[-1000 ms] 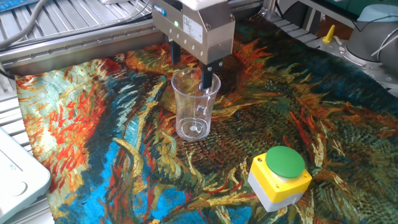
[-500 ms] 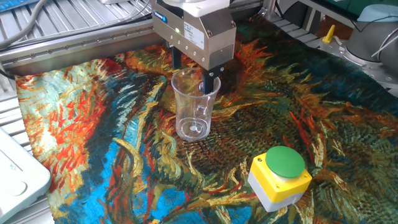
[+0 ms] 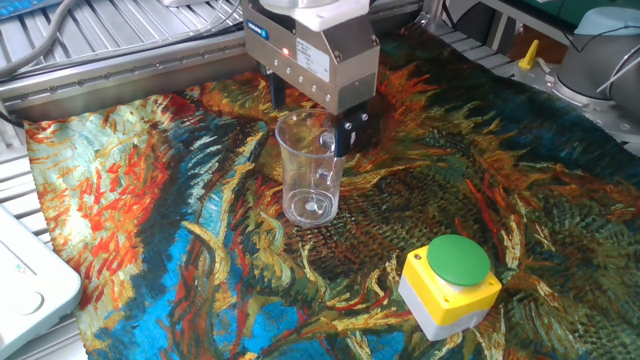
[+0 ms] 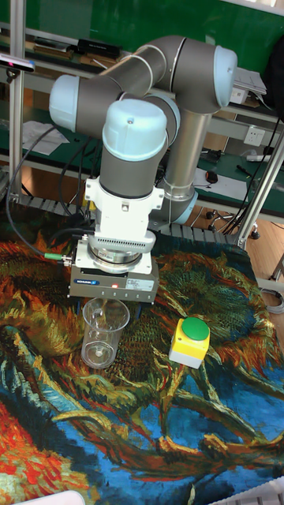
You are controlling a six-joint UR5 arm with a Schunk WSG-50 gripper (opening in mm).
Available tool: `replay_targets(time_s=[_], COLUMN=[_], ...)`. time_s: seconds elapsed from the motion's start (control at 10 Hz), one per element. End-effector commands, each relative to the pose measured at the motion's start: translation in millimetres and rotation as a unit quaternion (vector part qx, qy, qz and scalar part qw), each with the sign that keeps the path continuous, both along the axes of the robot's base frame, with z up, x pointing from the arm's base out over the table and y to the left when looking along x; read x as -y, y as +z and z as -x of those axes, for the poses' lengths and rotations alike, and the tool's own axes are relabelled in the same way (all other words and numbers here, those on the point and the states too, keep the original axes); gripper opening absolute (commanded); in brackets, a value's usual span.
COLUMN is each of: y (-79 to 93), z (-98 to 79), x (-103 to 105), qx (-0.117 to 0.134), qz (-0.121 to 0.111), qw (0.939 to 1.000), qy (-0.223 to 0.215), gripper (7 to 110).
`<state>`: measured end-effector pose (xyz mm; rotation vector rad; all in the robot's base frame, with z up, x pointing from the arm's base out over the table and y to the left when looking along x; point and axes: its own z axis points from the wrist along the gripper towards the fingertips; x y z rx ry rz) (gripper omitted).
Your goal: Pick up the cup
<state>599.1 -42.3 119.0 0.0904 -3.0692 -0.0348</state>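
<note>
Toward the back edge of the painted cloth (image 3: 150, 250) the clear cup (image 3: 311, 170) stands upright, the gripper (image 3: 310, 115) straddles its far rim, fingers apart, so close gently and lift straight, button box (image 3: 449, 283) well clear.

Hand (image 3: 312, 118) sits right over the cup (image 3: 312, 170), blocking access from above and far side. Near and left of cup, painted cloth (image 3: 130, 210) is open. Button box (image 3: 450, 283) stands near-right, well apart. Metal rails (image 3: 120, 50) bound far-left edge.
</note>
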Motion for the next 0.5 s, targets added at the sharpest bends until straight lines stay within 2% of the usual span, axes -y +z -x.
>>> replay_targets(time_s=[0.0, 0.1, 0.2, 0.4], y=[-9.0, -9.5, -9.8, -11.1], z=[-3.3, -2.3, -2.0, -8.6], x=[1.5, 1.7, -0.9, -0.1], qx=[0.005, 0.004, 0.003, 0.019], qz=[-0.002, -0.004, -0.009, -0.012], qw=[1.0, 1.0, 0.9999, 0.9996], qy=[-0.001, -0.001, -0.007, -0.016], gripper=[110, 110, 88, 88])
